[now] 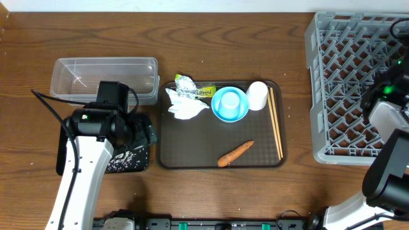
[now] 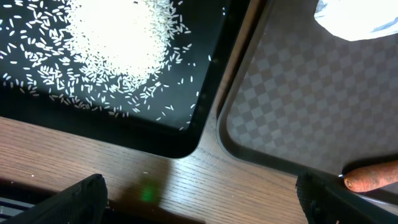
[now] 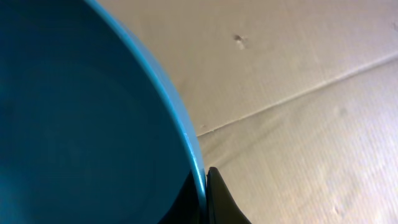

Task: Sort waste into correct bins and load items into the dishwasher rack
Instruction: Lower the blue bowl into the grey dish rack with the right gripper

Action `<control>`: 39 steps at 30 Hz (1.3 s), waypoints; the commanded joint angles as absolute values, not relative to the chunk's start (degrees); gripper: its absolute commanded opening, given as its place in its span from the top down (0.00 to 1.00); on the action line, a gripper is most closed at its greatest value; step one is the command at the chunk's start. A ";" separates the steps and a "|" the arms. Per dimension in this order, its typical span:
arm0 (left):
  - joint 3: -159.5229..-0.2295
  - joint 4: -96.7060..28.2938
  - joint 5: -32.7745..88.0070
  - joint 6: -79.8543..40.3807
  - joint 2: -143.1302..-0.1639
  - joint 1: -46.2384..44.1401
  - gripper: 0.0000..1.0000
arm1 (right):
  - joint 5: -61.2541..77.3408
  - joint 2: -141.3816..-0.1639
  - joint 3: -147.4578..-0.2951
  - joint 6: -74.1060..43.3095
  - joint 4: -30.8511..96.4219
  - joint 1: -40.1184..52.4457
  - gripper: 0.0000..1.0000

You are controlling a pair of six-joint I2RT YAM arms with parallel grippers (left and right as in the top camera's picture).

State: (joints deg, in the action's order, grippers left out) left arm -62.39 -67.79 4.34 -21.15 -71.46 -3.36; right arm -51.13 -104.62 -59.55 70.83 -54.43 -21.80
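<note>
Hanging by its rim, the big dark-blue bowl is being pinched between the clenched fingers of the right gripper. Only a pale, cardboard-like surface is showing behind it. From above, that arm is reaching along the right edge of the grey dishwasher rack, so I am judging the bowl to be on its way in, though I cannot tell whether it is over the lattice. The rack itself is looking empty wherever it is showing.

Over on the brown serving tray, the small light-blue bowl is waiting with what seems to be the small pale-blue cup sitting inside it. The white cup is just beside it and the chopsticks are lying along the tray's right side.

The crumpled tissue, the foil wrapper and the carrot piece are also lying there unsorted. The rice grains are spreading across the black tray, so that part is looking done, while the clear tub is appearing empty.

The left gripper is hovering with fingers spread wide and holding nothing, above the gap between black tray and serving tray. So most of the job is remaining.
</note>
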 commanded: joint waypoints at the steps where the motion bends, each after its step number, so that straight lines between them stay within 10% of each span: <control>1: -63.07 -68.12 4.08 -21.02 -70.94 -3.03 0.00 | -52.51 -105.65 -58.89 71.24 -59.46 -23.03 0.99; 17: -63.07 -68.12 4.08 -21.02 -70.94 -3.01 0.00 | -50.94 -105.65 -58.89 64.10 -47.31 -21.78 0.98; 39: -63.07 -68.12 4.10 -21.02 -70.94 -3.03 0.00 | -51.05 -104.68 -58.89 69.52 -47.99 -5.56 0.22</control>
State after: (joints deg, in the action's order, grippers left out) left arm -62.39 -67.79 4.34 -21.12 -71.46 -3.36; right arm -51.07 -105.60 -59.00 68.53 -47.59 -7.31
